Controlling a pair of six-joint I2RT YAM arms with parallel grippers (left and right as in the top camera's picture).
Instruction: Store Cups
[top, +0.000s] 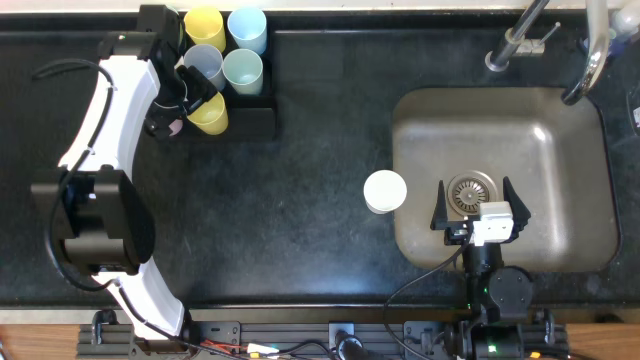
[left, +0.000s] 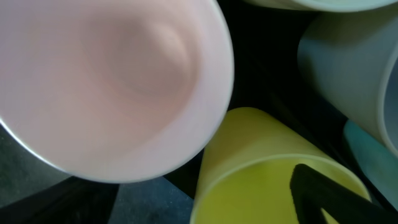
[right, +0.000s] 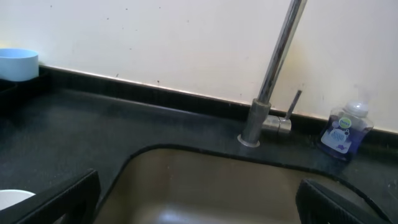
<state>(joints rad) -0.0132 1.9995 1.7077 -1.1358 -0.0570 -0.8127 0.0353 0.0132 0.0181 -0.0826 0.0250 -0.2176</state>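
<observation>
While L gripper (top: 195, 95) touches yellow cup (top: 209, 117) | R gripper (top: 474, 188) spread (over sink (top: 560, 150))

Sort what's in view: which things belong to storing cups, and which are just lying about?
Job: tilted yellow cup, pink cup, white cup, four racked cups, black rack.
Lying about: sink, tap, soap bottle.

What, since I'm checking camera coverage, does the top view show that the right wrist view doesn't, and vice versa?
Top view alone: the left gripper open beside a yellow cup at the rack, and the drain. Right wrist view alone: the wall, plus a clear look at the soap bottle. Shared: faucet, sink, blue cup, white cup.
</observation>
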